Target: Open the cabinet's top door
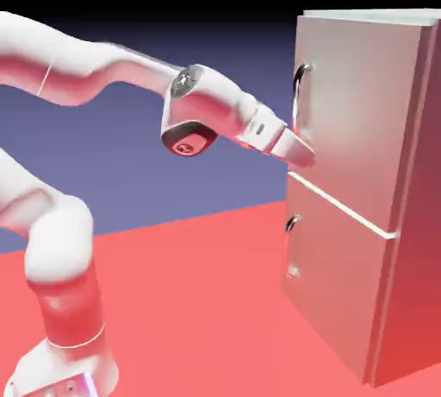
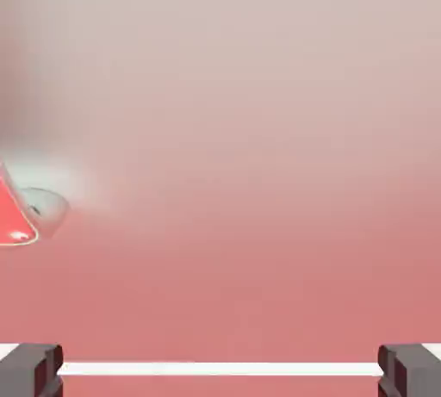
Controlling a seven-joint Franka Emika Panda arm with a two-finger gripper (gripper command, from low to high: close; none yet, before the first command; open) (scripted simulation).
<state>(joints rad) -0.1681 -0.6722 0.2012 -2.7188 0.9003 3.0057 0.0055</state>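
The hand (image 2: 220, 370) stands wide open with nothing between its fingertips. It is in front of the lower part of the top door (image 1: 357, 102), which is the upper panel of the grey cabinet (image 1: 422, 266), on the exterior view's right. That door looks shut, as far as can be told. Its curved silver handle (image 1: 299, 94) runs down the edge nearer the arm (image 1: 220, 98); in the hand view, only its lower end shows at the left edge, outside the fingers.

The step in hand seems to be lining up on that handle. To do it well, ease back a little from the panel, shift toward the handle and rise along it, so that one finger goes to each side of the bar. Close only once the bar sits between them, then pull in an arc about the far edge, where the hinge probably is; a straight tug could slip off. Too low an approach might stray over the light seam (image 1: 340, 202).

Counted: one cabinet, two doors, the other being the lower door (image 1: 336, 275); two handles, with the small lower handle (image 1: 292, 225); one seam, one arm, two fingertips
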